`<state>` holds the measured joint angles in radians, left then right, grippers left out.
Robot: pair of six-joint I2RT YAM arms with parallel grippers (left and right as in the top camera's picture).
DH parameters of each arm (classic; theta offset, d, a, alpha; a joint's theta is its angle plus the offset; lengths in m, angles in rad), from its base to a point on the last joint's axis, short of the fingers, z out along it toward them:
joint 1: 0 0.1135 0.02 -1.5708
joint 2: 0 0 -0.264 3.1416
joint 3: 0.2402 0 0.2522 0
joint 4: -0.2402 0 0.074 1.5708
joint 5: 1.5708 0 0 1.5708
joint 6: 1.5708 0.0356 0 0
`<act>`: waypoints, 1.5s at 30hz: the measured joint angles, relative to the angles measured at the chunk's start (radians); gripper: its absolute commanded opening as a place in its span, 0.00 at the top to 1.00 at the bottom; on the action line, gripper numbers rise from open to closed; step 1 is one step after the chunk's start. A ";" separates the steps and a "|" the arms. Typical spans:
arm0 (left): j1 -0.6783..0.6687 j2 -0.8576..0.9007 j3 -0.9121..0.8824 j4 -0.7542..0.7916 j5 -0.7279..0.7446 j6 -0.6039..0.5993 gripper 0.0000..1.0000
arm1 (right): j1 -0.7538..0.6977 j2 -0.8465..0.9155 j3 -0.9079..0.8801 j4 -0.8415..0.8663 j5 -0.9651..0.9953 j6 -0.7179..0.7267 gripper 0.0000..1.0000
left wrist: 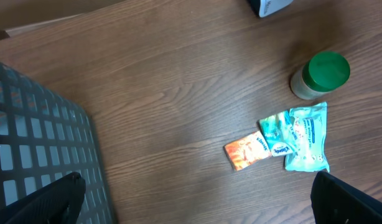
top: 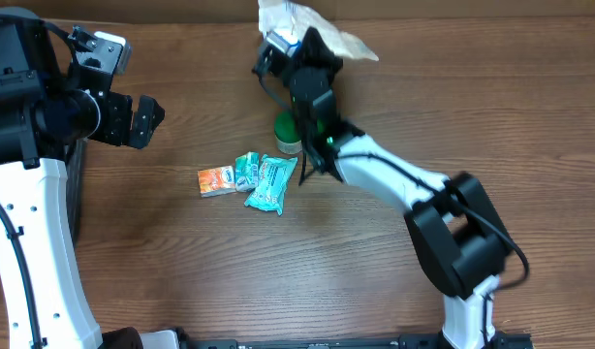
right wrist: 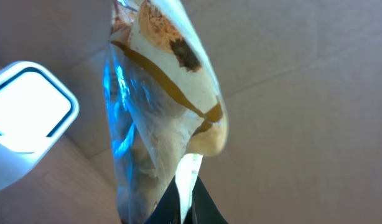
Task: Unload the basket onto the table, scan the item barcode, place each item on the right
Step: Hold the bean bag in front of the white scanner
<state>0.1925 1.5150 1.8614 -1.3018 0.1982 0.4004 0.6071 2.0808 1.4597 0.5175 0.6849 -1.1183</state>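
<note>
While the overhead view gives only the top of the right gripper (top: pixel 296 48) at the far edge of the table (top: pixel 491 107), the right wrist view shows its dark fingertips (right wrist: pixel 197 202) pressed together on the bottom edge of a clear bag (right wrist: pixel 160 106). The bag stands upright above them, with pale and brown contents inside. A white scanner (right wrist: pixel 26 121) with a glowing window sits just beside the bag, on its left in that view; blue light falls on the near side of the film. No barcode can be made out.

From overhead, the bag (top: pixel 288 15) is held off the table, beyond the green-lidded jar (top: pixel 290 131), and the right arm passes over the jar, hiding part of it. The left wrist view shows the jar (left wrist: pixel 321 74) whole and upright.

Left gripper (top: pixel 142 118): fingers wide apart, holding nothing, raised at the left side. Its own camera shows one tip in each lower corner.

Near the jar, three packets lie flat in a touching row: orange packet (top: pixel 216 181), small teal packet (top: pixel 246 172), large teal packet (top: pixel 271 184). Only the left wrist view shows the grey mesh basket (left wrist: pixel 35 143) clearly.
</note>
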 measured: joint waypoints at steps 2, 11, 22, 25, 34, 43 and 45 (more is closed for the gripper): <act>0.000 0.000 0.000 0.000 0.000 0.000 0.00 | -0.019 0.042 0.055 0.002 -0.016 -0.026 0.96; 0.000 0.000 0.000 0.000 0.000 0.000 0.00 | -0.044 0.124 0.119 0.013 -0.100 -0.166 0.96; 0.000 0.000 0.000 0.000 0.000 0.000 0.00 | -0.044 0.195 0.119 0.018 -0.128 -0.198 0.96; 0.000 0.000 0.000 0.000 0.000 0.000 0.00 | -0.045 0.195 0.119 0.021 -0.128 -0.198 0.96; 0.000 0.000 0.000 0.000 0.000 0.000 0.00 | -0.042 0.195 0.119 0.089 -0.093 -0.198 0.96; 0.000 0.000 0.000 -0.001 0.000 0.000 0.00 | -0.031 0.152 0.120 -0.008 -0.040 -0.196 0.96; 0.000 0.000 0.000 0.000 0.000 0.000 0.00 | -0.028 0.094 0.120 -0.120 -0.030 -0.171 0.96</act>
<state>0.1925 1.5150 1.8614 -1.3022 0.1986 0.4004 0.5789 2.1750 1.5799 0.3973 0.6548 -1.2888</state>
